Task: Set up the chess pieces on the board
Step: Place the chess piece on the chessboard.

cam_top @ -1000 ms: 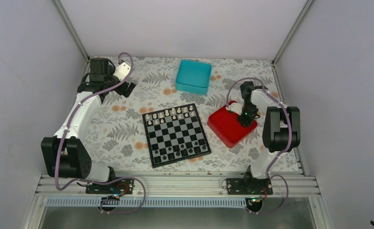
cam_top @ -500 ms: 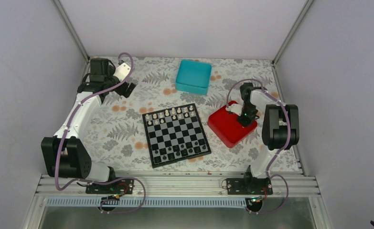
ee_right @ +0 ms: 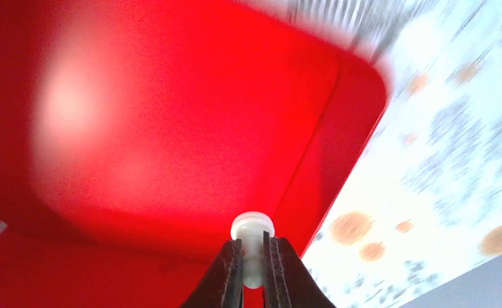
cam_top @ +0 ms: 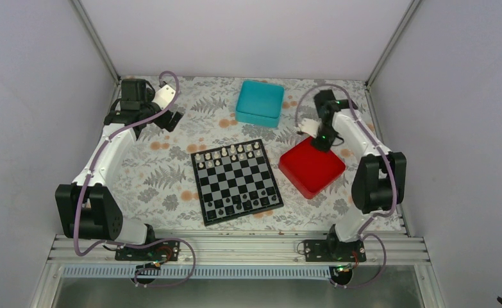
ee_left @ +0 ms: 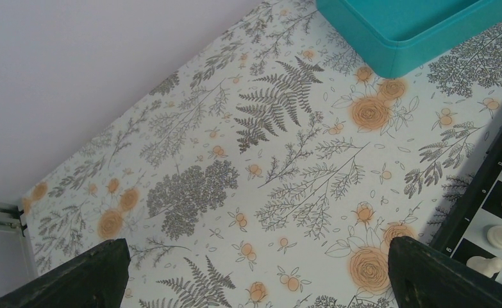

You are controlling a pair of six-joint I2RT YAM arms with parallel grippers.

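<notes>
The board [cam_top: 236, 181] lies mid-table with white chess pieces [cam_top: 227, 154] along its far rows and dark ones along the near edge. My right gripper [ee_right: 253, 253] is shut on one small white chess piece [ee_right: 252, 230], held above the red tray [ee_right: 171, 122]. From above, that gripper [cam_top: 324, 138] hangs over the tray's far corner [cam_top: 312, 168]. My left gripper [cam_top: 169, 115] stands open over the bare cloth at the far left, its fingertips [ee_left: 94, 273] wide apart with nothing between them. A few white pieces [ee_left: 501, 234] on the board's edge show at the right of the left wrist view.
A teal box [cam_top: 260, 102] stands at the back centre, also seen in the left wrist view as a teal box [ee_left: 408, 25]. The floral tablecloth [cam_top: 165, 170] covers the table. Enclosure walls stand on three sides, a metal rail [cam_top: 235, 247] along the near edge.
The right gripper has closed on a white piece in the red tray and lifted away toward the tray's far corner. The left arm has not moved.
</notes>
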